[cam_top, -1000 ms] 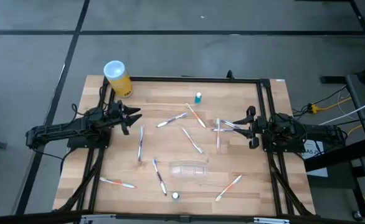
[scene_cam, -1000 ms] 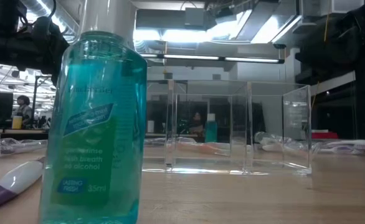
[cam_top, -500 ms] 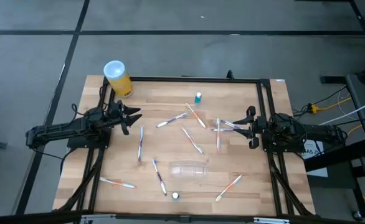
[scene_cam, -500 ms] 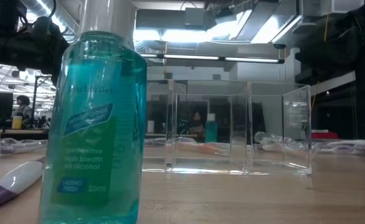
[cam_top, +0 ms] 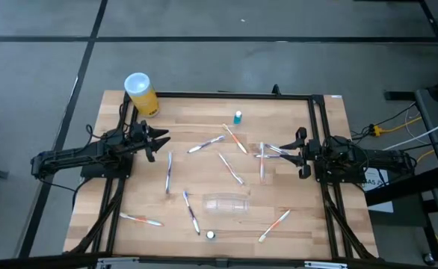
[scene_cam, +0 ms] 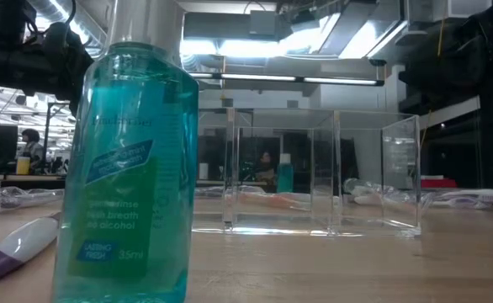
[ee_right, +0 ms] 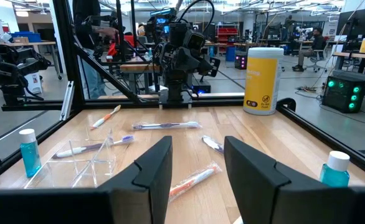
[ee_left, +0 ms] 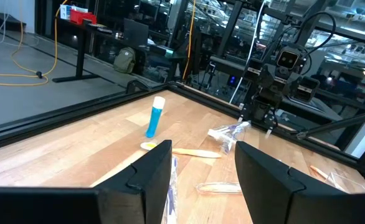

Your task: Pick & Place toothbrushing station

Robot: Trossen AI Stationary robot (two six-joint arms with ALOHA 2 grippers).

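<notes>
Toothbrushes (cam_top: 231, 169) lie scattered over the middle of the table (cam_top: 316, 224), with none between either arm's fingers. The left gripper (cam_top: 158, 141) is held well above the table at the left edge, jaws parted and holding nothing; the nearest brush (cam_top: 169, 172) lies just ahead of it, apart from the fingertips. In the left wrist view a brush (ee_left: 171, 180) shows in the gap between the dark fingers (ee_left: 151, 169), lying on the wood beyond them.

The right gripper (cam_top: 300, 153) sits at the right edge, likewise parted and empty. A bunch of brushes (cam_top: 270, 152) lies just in front of it, well below its tips. From the right wrist, an orange-ended brush (ee_right: 194, 178) lies ahead of the fingers (ee_right: 150, 167).

The clear holder (cam_top: 227, 203) stands near the front middle, well apart from both grippers. The teal bottle (cam_top: 238, 117) stands upright towards the back edge. A second teal bottle (scene_cam: 129, 168) fills the low view; its label reads "fresh breath", "alcohol" and "35ml", the rest too blurred to tell. The yellow canister (cam_top: 140, 93) stands at the back left corner, and its dark print is unreadable.
</notes>
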